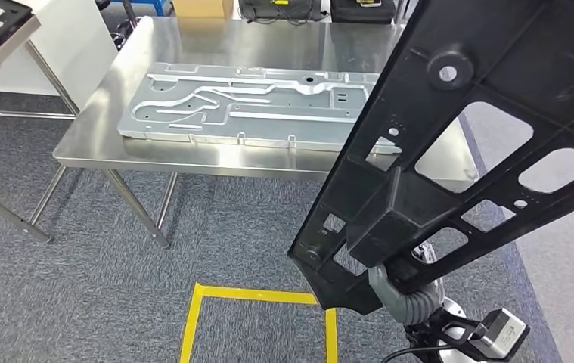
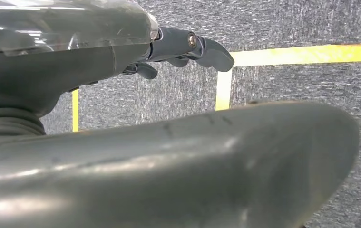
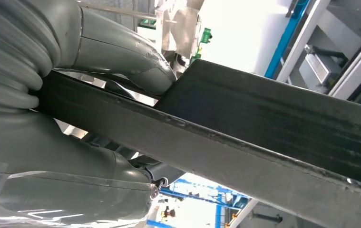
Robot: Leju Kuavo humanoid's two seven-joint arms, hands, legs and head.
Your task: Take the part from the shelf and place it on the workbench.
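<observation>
Black part, gripped in right hand

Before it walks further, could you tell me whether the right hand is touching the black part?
Touching. In the right wrist view the right hand has its thumb and fingers closed around the black part, pressing on both faces.
</observation>
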